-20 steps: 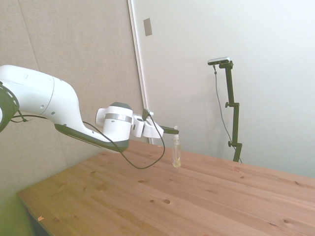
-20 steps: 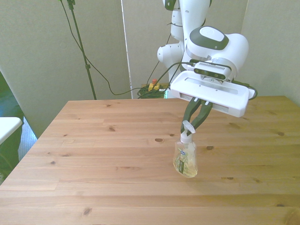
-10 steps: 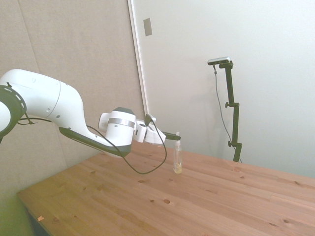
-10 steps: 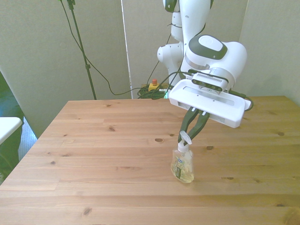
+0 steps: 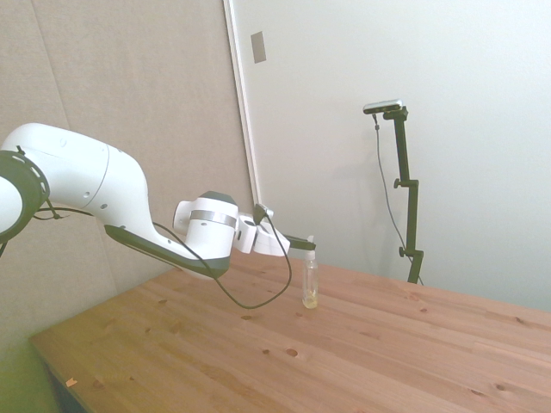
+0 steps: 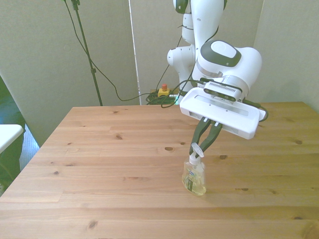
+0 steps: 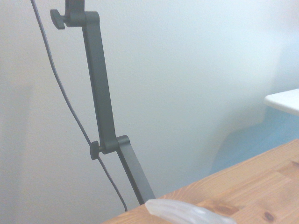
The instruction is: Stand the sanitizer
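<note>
Sanitizer [image 6: 194,179] has been lowered over the last second and now appears — contact is hard to confirm — to rest upright on the desk [image 6: 99,169], near its middle. Gripper [image 6: 199,148] stays clamped on the pump nozzle — release remains.

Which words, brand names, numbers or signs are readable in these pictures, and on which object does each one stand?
No text can be read in any view.
Label on the sanitizer: there is print, with a small blue mark near the top, but it is too small and blurred to read.
White plate above the gripper: plain, no lettering visible.
Wrist view: no print on the clear bottle edge.
</note>
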`<state>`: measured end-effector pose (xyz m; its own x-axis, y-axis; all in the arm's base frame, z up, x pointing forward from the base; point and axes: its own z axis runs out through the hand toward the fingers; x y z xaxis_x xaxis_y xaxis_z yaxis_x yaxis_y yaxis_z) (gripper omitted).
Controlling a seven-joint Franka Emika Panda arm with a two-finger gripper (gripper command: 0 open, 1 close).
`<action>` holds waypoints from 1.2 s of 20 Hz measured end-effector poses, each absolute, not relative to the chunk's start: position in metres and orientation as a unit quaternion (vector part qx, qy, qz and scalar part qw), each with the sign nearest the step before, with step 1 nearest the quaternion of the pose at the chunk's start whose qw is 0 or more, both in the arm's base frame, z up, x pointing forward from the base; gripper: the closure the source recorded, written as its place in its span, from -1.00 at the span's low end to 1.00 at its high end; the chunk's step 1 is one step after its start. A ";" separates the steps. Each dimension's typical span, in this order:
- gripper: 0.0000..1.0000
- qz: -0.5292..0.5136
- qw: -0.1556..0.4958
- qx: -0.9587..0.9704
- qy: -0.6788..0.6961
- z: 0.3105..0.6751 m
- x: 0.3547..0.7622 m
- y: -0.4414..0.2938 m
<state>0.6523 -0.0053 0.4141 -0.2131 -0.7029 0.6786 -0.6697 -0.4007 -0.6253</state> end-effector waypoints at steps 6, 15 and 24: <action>-1.00 -0.553 0.017 -0.628 0.547 0.414 0.652 -0.003; -1.00 -0.550 0.019 -0.632 0.546 0.411 0.650 0.002; -1.00 -0.480 0.045 -0.670 0.565 0.372 0.615 0.015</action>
<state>0.6153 0.0154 0.3720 -0.0973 -0.7997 0.5925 -0.7141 -0.3586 -0.6012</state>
